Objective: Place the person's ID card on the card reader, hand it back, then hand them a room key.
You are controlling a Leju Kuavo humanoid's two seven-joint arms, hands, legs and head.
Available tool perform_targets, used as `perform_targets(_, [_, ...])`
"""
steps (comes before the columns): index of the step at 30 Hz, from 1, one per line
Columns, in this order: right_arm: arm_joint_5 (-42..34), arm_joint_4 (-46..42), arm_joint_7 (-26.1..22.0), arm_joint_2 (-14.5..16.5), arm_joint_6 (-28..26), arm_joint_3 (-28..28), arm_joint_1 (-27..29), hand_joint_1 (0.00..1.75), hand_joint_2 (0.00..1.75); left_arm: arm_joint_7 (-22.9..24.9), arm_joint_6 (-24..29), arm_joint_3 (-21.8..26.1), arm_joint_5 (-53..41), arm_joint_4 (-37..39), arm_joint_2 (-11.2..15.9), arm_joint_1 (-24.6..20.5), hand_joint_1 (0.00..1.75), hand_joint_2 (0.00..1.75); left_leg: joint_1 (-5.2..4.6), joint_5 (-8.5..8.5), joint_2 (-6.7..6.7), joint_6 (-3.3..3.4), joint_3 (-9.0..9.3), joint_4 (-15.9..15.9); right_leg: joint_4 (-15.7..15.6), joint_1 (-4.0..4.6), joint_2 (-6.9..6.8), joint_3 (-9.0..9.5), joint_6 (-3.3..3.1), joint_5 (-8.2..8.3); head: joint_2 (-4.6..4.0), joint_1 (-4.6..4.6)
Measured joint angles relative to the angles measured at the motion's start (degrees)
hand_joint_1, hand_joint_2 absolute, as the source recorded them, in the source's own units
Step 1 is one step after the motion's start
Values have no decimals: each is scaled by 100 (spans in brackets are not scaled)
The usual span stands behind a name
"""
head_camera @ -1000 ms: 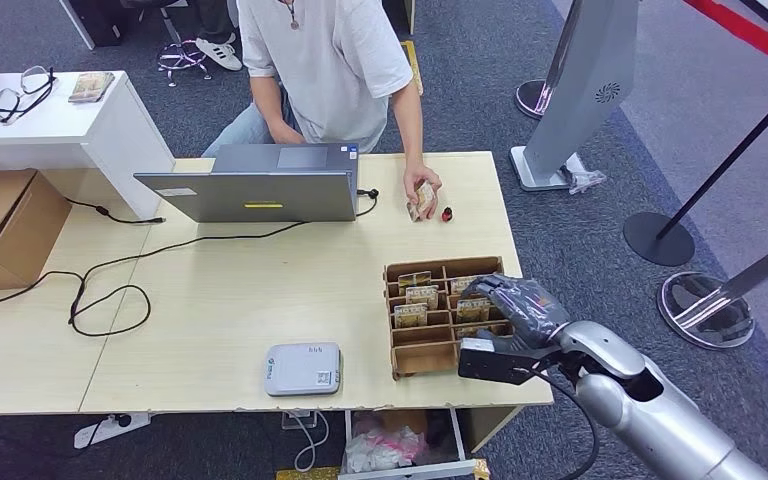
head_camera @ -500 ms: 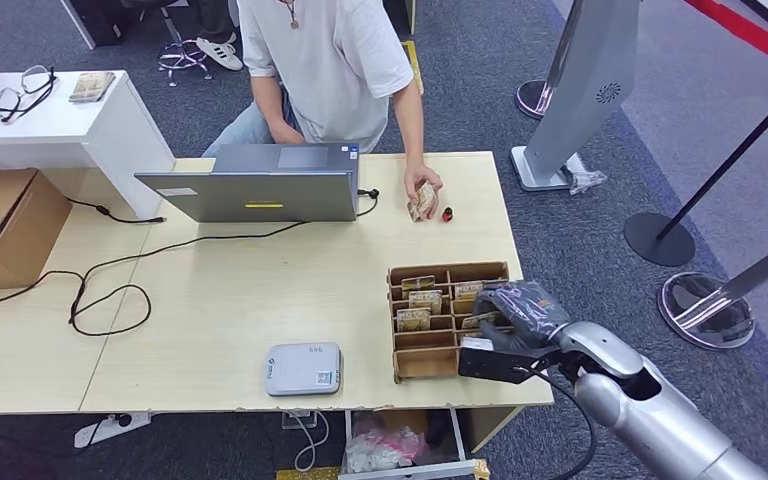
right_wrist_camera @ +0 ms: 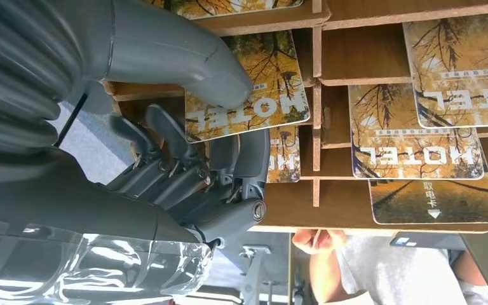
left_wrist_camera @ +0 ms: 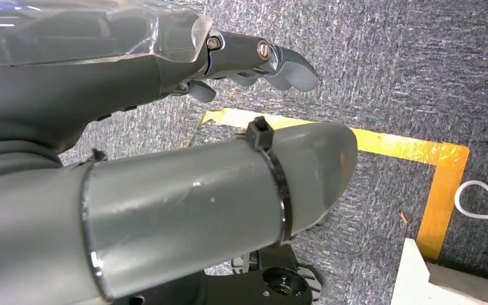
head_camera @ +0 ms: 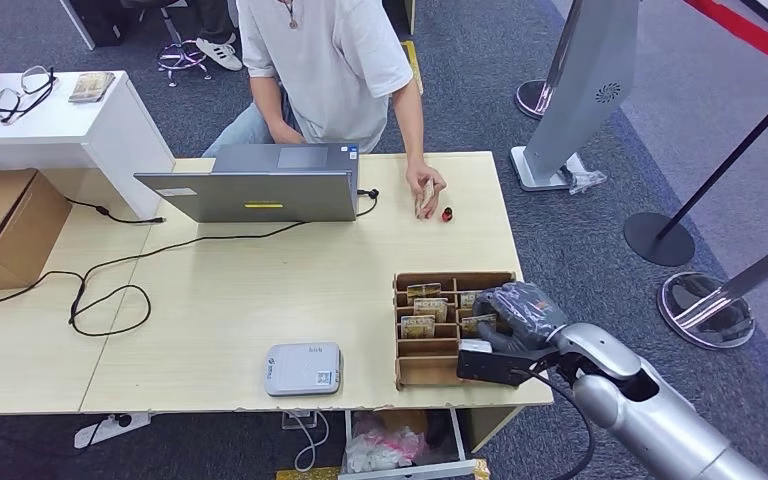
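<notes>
One room key is pinched by the right hand inside the organizer.

Silver right arm, grey ribbed right hand, black cable.

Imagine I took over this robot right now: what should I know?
Right hand: in the wooden tray, thumb and fingers pinching a HOTEL room key, not yet lifted out.
Left hand: hangs over the carpet, holding nothing.
Card reader: near table edge, nothing on it.
Person's hand: holds a card on the table, apparently the ID already returned.
Left: lift the key, hand it to the person.
</notes>
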Motion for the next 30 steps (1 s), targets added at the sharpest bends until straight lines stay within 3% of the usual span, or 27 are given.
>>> perform_targets(20, [-199,-461,-709,310,-946,-304,-498,175,175,-9,32,1,-27,0,-3,-3,0,0,0,2,3,2,0,0,2,0,2,2,0,2,0,1])
perform_targets(26, [-474,-464,-900,659,-1225,-525,-786,175,175,0,81,0,-86,0,-21,-9,0,0,1,3,5,2,0,0,2,0,4,2,0,3,0,1])
perform_targets(30, [-537,-267,-962,1082,-1297,-580,-1067,175,175,102,-86,-1,-151,0,-7,-19,0,0,2,5,10,-2,2,0,6,1,9,2,-1,4,0,1])
